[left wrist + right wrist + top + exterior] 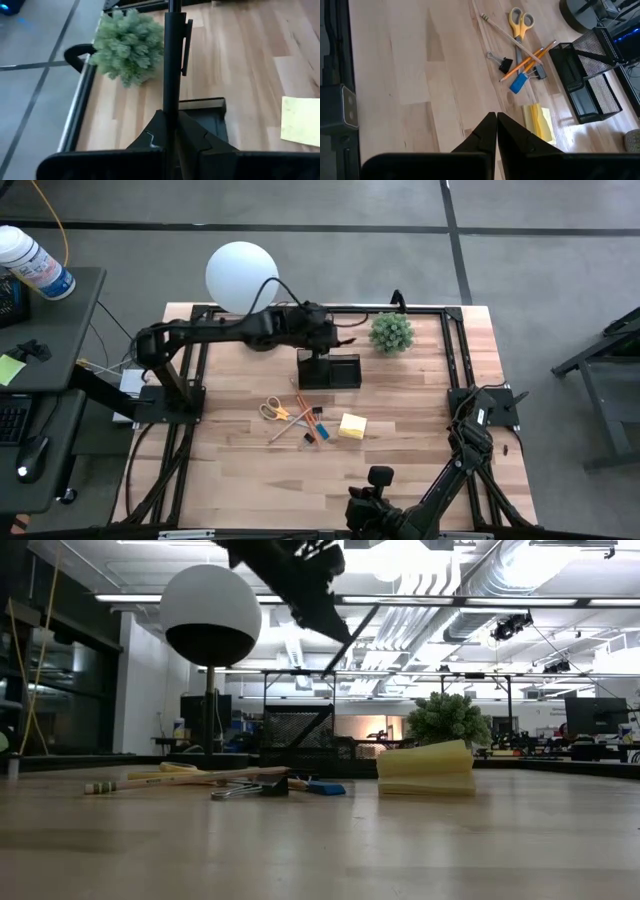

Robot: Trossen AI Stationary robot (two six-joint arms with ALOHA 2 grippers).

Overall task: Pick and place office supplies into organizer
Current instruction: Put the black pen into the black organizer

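1. Looking at the high view, we see the left gripper above the middle of the frame, at the top edge of the black organizer.
2. Its fingers are pressed together on a black pen, which in the left wrist view runs straight up from between them, its clip beside the green plant.
3. In the low view this pen hangs slanted in the upper middle of the frame, over the mesh organizer.
4. The right gripper has its fingers pressed together with nothing between them; in the high view it waits at the bottom centre of the frame.
5. We find the other supplies in a small group on the wooden table, just below the organizer in the high view: the yellow-handled scissors, crossed orange pencils, a blue eraser and a yellow sticky-note pad.
6. In the right wrist view a black clip lies just beside the pencils, and the eraser touches them.
7. A white globe lamp stands at the upper left of the table.
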